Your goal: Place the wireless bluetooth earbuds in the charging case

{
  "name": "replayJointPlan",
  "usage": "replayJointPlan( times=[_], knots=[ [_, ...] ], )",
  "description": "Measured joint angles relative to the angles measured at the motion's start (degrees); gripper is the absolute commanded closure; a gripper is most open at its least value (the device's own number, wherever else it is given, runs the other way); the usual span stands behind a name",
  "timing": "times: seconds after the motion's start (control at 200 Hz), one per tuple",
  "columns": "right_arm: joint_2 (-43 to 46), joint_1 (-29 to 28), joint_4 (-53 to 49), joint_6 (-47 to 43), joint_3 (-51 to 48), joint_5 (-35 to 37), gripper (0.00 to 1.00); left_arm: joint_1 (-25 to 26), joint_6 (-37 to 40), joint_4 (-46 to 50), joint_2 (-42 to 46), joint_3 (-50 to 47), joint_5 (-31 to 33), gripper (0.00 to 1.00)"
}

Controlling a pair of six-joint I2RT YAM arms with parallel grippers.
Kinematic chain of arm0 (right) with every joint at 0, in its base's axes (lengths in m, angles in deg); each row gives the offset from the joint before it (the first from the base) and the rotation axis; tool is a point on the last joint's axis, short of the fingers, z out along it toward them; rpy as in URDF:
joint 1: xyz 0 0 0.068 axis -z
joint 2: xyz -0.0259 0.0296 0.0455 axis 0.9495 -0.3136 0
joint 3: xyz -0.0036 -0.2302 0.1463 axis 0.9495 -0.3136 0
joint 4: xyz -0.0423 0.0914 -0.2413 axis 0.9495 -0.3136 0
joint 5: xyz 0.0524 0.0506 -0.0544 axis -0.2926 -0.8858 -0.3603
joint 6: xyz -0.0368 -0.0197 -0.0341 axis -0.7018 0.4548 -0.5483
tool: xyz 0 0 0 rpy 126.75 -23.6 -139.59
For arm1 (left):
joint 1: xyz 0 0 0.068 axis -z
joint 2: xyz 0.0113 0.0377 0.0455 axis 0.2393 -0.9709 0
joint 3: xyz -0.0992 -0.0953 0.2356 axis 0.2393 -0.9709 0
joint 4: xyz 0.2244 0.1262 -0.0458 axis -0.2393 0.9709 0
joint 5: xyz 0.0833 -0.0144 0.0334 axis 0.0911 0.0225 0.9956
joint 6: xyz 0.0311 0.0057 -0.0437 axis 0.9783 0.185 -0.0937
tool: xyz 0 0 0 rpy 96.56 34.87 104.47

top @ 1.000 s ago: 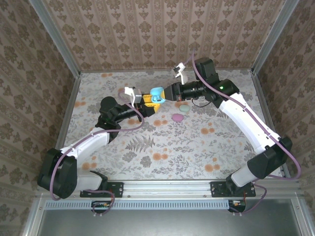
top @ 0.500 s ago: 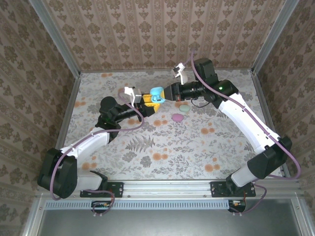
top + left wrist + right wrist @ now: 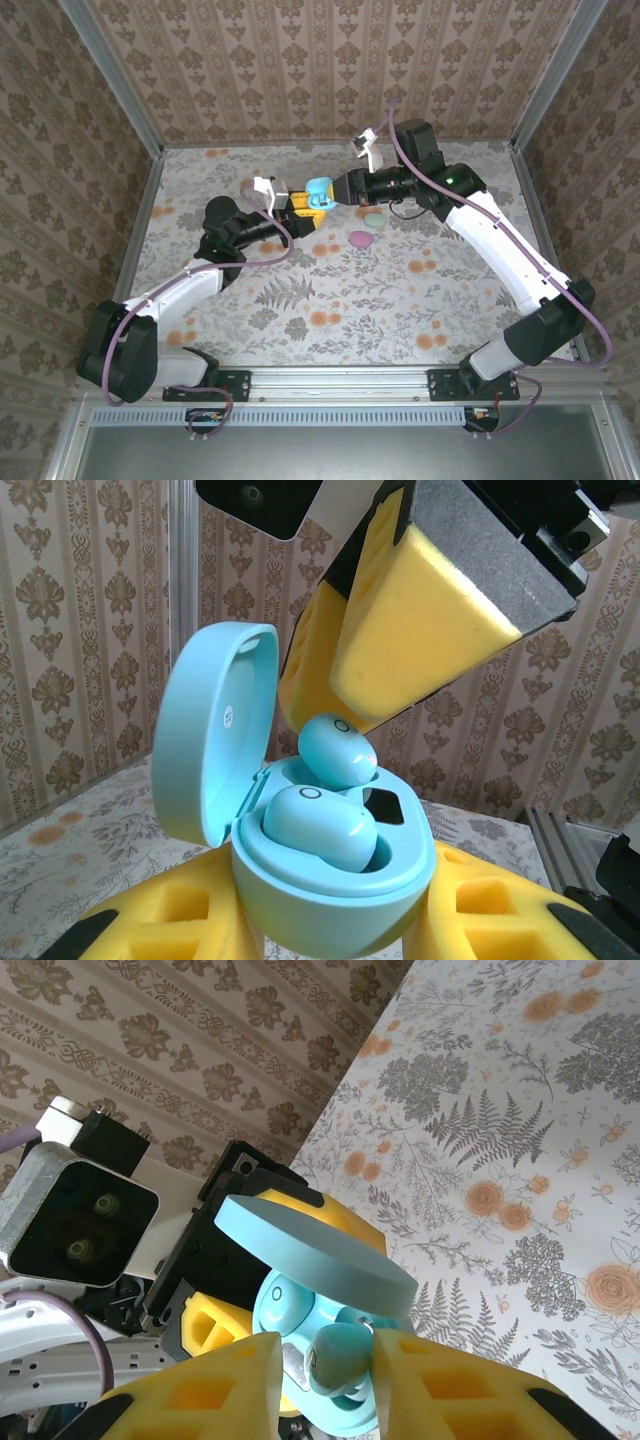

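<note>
Your left hand (image 3: 305,207) clamps the open charging case (image 3: 300,860); the unseated earbud (image 3: 338,750), probably light and slick, perches at its socket inside your right hand (image 3: 327,1357), grip unclear, so pinch the rounded flanks gently.

Damask wallpaper walls (image 3: 330,60) on 3 sides; floral tabletop (image 3: 350,300); alu rail (image 3: 340,384) at near edge.

Hidden/cut-off bits
Case (image 3: 330,880) btm cut by frame edge; rear earbud (image 3: 338,755) top under pad (image 3: 430,650) of right gripper (image 3: 350,695), grip on it unclear; too small to see from above.
</note>
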Motion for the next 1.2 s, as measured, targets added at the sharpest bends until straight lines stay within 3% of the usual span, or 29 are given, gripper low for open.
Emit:
replayJointPlan(
  times=[0.44,0.805,1.2],
  knots=[
    [2.16,0.37,-0.26,0.17,-1.03,2.89,0.6,0.11,0.31,-0.13,0.0,0.11,0.17,0.71],
    [15.41,11.06,11.15,11.87,-14.53,5.97,0.5,7.41,14.82,18.32,-0.04,7.5,1.29,0.71],
    [15.91,11.93,12.52,15.72,-17.38,4.59,0.45,10.51,19.43,22.69,-4.83,12.48,1.81,0.71]
  ],
)
